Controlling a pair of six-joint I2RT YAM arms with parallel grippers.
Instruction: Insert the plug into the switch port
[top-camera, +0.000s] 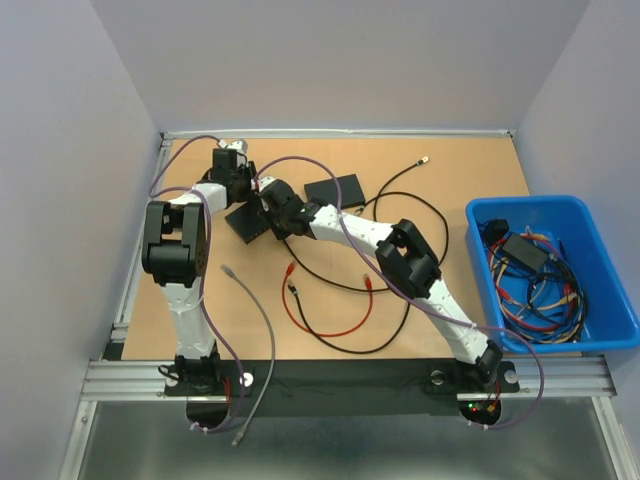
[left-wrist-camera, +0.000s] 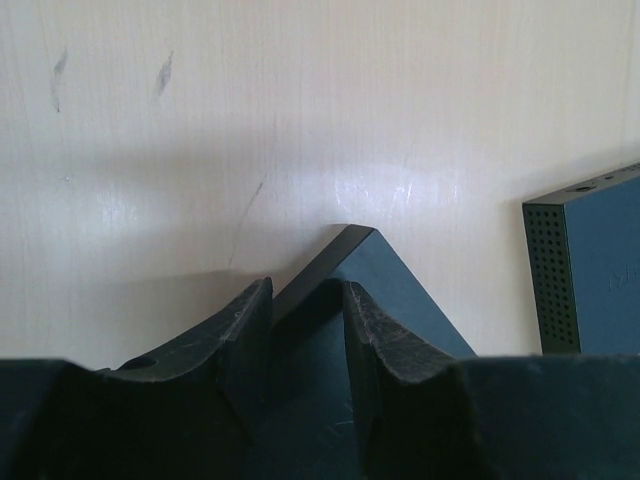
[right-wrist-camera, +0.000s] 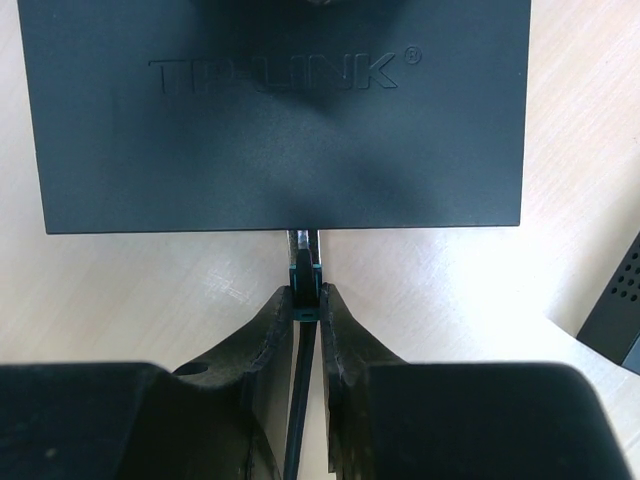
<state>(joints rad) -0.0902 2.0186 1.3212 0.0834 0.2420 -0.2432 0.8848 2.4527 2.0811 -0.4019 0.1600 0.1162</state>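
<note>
The black TP-LINK switch (right-wrist-camera: 280, 130) lies at the back left of the table (top-camera: 243, 222). My left gripper (left-wrist-camera: 305, 295) is shut on one corner of the switch (left-wrist-camera: 400, 290), a finger on each side of its edge. My right gripper (right-wrist-camera: 305, 295) is shut on a small black plug (right-wrist-camera: 305, 272) with a black cable trailing back between the fingers. The plug's clear tip touches the switch's near side face, where the ports are hidden under the top edge. In the top view both grippers meet at the switch, the left (top-camera: 238, 190) and the right (top-camera: 270, 208).
A second black box (top-camera: 335, 190) lies right of the switch and shows in both wrist views (left-wrist-camera: 590, 270) (right-wrist-camera: 615, 310). Red (top-camera: 330, 325), black (top-camera: 400, 200) and grey (top-camera: 262, 330) cables lie on the table. A blue bin (top-camera: 530, 201) of cables stands at the right.
</note>
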